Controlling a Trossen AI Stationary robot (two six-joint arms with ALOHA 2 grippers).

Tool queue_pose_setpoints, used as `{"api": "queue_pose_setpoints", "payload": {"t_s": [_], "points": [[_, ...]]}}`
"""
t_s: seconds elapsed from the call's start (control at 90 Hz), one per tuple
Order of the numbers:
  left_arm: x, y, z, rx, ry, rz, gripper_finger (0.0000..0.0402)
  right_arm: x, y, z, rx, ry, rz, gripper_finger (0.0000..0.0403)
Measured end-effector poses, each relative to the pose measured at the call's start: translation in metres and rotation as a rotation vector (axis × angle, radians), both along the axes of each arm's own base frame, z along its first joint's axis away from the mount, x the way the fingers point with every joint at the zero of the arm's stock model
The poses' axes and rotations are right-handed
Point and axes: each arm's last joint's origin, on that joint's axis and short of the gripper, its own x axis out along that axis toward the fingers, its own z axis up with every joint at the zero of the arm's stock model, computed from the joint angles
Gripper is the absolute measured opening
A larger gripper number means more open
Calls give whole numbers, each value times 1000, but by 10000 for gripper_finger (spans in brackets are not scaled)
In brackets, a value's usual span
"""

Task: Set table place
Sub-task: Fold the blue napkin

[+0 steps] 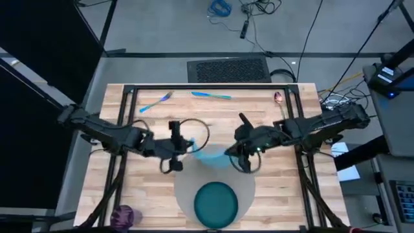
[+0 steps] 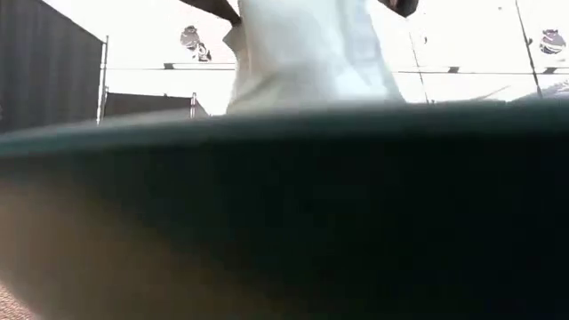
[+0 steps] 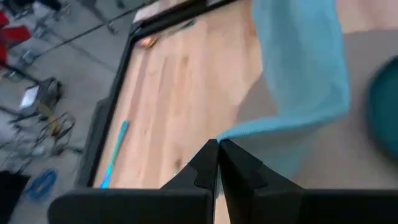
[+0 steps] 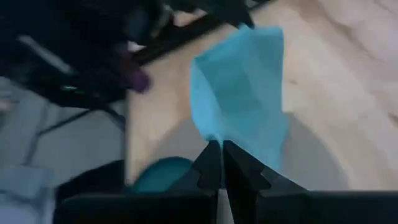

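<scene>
1. Step in hand, as judged: handling of the napkin (image 1: 208, 154). Both arms hold the light blue cloth between them, lifted off the surface (image 1: 149, 194), above the far edge of the grey mat (image 1: 187, 194).
2. Left pincer (image 1: 187, 147): fingers pressed together on a corner of the napkin, as the left wrist view shows, with the cloth hanging away from the tips.
3. Right pincer (image 1: 231, 154): likewise closed on the opposite edge of the cloth; the right wrist view shows the fabric rising from the shut tips.
4. The napkin spans the gap between the two pincers and is touching both. It sits just beyond the teal plate (image 1: 216, 203), which lies on the near part of the mat.
5. Remaining items: a fork (image 1: 155, 102) and a knife (image 1: 211, 95) lie at the far edge of the surface, a spoon (image 1: 278, 97) at far right, and the purple cup (image 1: 124, 215) at near left. None is set yet.
6. Next move, as judged: lower the cloth flat beside the plate, keeping it taut, then release both corners together. A slack hold risks bunching.
</scene>
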Motion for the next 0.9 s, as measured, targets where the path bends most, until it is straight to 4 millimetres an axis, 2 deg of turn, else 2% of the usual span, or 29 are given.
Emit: {"api": "queue_pose_setpoints", "payload": {"t_s": [0.178, 0.333, 0.611, 0.9], "points": [[-8, -7, 6, -35, -48, 41, 0, -3, 5, -8, -14, 71, -51, 0], [-1, -1, -1, -22, -24, 76, 0, 1, -13, -24, -86, 181, -115, 0], [27, 35, -36, 38, 104, 208, 0, 3, -61, -63, -120, 298, -220, 0], [58, 77, -62, 87, 151, 241, 0, -2, -100, -68, -209, 364, -277, 0]]}}
